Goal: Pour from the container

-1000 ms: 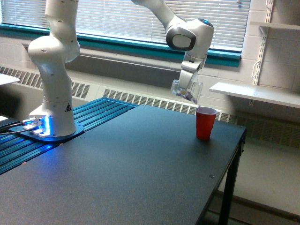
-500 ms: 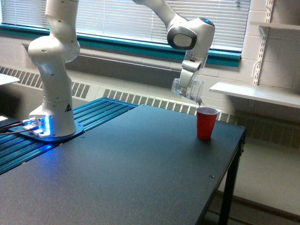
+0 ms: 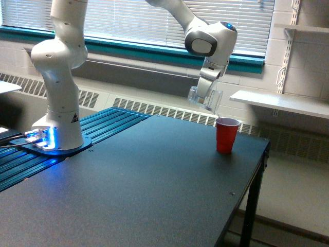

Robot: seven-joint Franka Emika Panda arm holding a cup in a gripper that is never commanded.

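Note:
The clear see-through container (image 3: pixel 205 100) hangs tilted above the table, its mouth pointing down toward the exterior view's right. My gripper (image 3: pixel 204 91) is shut on it from the side. Its lower lip sits just over the rim of the red cup (image 3: pixel 226 135), which stands upright near the table's far right corner. Any reddish-brown bits inside the container are too faint to make out.
The dark table (image 3: pixel 154 185) ends in an edge close to the red cup on the exterior view's right. The arm's white base (image 3: pixel 56 118) stands on blue rails at the left. A white shelf (image 3: pixel 277 103) juts from the wall behind the cup.
The gripper and the tilted container have barely moved. The purplish bits seen at the container's lip earlier no longer show.

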